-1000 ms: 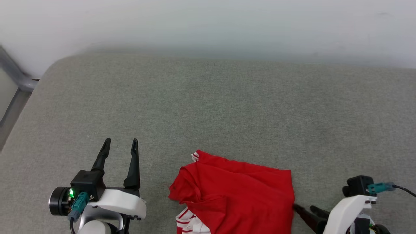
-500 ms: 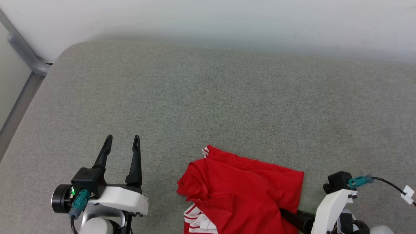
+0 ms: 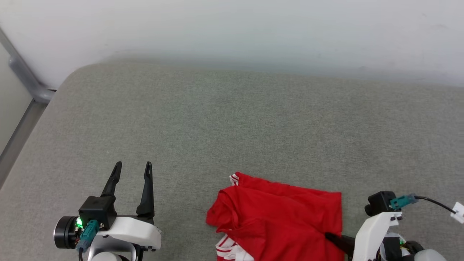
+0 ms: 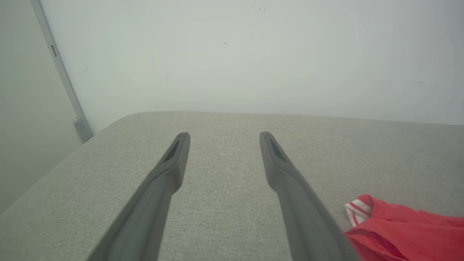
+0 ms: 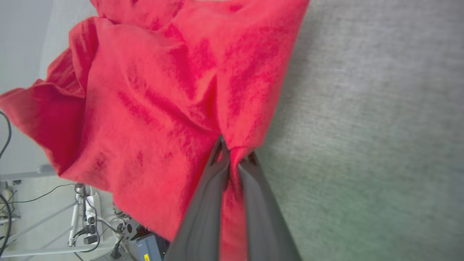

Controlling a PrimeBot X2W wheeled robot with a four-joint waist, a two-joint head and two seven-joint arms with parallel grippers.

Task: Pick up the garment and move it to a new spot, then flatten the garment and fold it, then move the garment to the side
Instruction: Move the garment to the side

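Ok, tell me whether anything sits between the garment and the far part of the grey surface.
Nothing visible does. The right gripper is shut on the garment near its right edge, and the grey surface beyond it runs unbroken to the wall. The left gripper stands open off to the left, apart from the cloth.

One shirt [image 3: 279, 217]. One grey padded bench [image 3: 232, 119]. Two grippers, the left gripper [image 3: 132, 165] and the right gripper [image 5: 235, 149], each with two dark fingers [image 4: 163, 181], four in all. One grey metal rail [image 3: 21, 76]. One pale wall [image 3: 232, 29].
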